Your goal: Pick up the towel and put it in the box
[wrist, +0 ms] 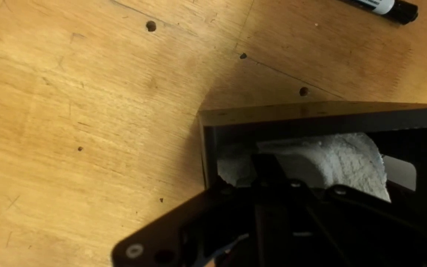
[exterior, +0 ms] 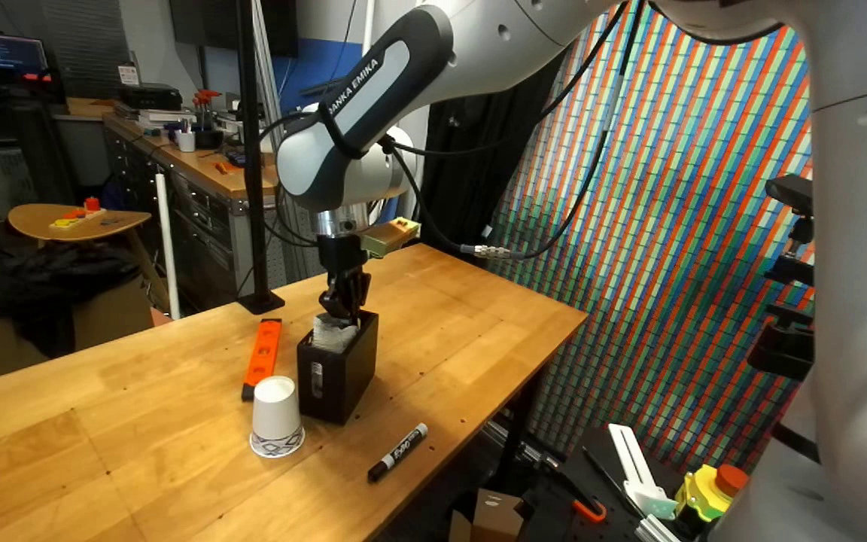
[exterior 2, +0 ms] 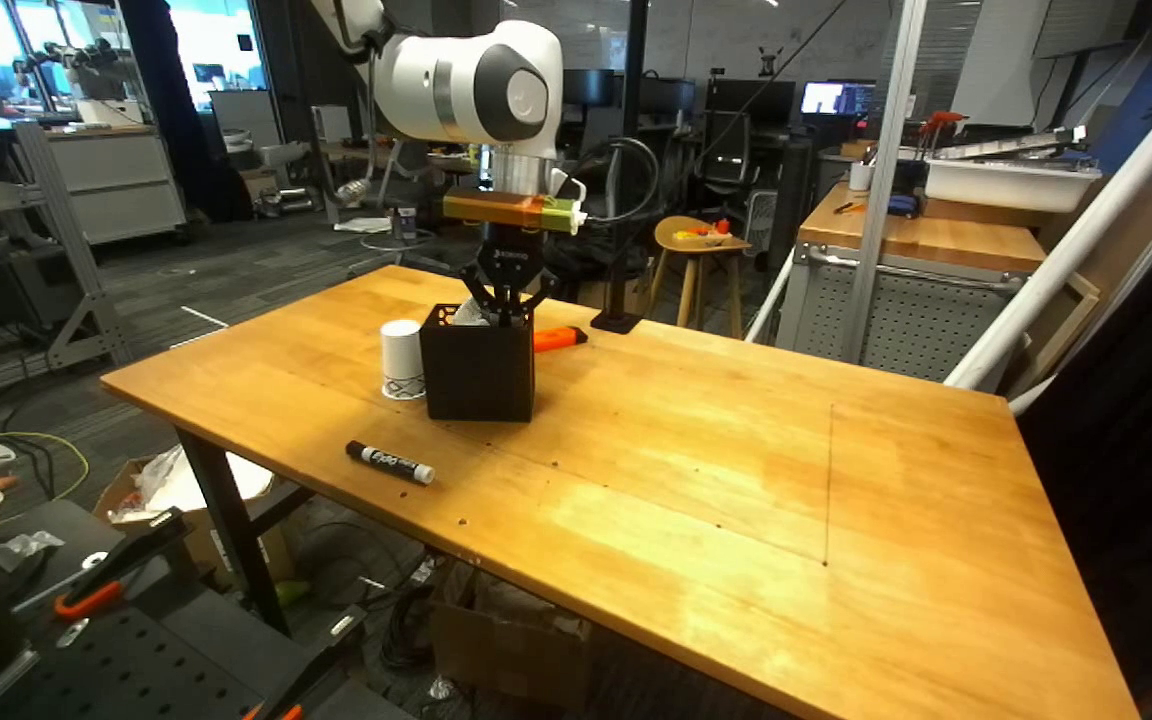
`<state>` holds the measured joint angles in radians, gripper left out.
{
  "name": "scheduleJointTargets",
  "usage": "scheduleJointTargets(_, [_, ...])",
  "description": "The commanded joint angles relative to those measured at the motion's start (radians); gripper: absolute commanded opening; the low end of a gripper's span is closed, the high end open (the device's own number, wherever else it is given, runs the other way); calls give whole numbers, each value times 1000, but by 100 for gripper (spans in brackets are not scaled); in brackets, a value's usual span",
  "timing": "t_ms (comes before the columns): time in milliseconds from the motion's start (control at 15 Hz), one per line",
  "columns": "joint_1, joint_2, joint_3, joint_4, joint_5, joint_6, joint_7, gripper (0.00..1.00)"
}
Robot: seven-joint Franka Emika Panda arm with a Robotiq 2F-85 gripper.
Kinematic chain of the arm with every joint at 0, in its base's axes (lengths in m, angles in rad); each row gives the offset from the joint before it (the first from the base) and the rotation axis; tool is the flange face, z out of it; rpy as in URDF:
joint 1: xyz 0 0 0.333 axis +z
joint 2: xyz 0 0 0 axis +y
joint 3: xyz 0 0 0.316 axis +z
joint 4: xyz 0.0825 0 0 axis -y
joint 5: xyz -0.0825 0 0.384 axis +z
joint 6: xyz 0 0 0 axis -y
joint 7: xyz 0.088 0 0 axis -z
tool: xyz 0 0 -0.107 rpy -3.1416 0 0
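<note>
The towel is a crumpled white-grey cloth inside the upper part of the box, showing in both exterior views (exterior: 332, 333) (exterior 2: 469, 313) and in the wrist view (wrist: 354, 159). The box is black, narrow and open-topped, and stands upright on the table (exterior: 352, 380) (exterior 2: 479, 372); its near rim crosses the wrist view (wrist: 310, 115). My gripper (exterior: 358, 318) points straight down with its fingertips (exterior 2: 506, 317) in the box opening. The fingers are together on the towel (wrist: 267, 163), near one end of the box. The lower towel and the exact pinch are hidden.
A white paper cup (exterior: 275, 414) stands upside down beside the box. An orange level (exterior: 263, 354) lies behind them. A black marker (exterior: 397, 453) lies near the table's edge, also seen in an exterior view (exterior 2: 389, 462). A black post base (exterior: 260, 302) stands at the far edge.
</note>
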<state>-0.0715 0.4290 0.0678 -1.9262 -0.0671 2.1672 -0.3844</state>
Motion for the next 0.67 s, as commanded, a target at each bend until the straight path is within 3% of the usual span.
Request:
scheduleJointTargets(0, [-2,-2,-1,26,17,-19,-19,1])
scheduleJointTargets(600, [11,-59,4,0,4,-10,-18,1])
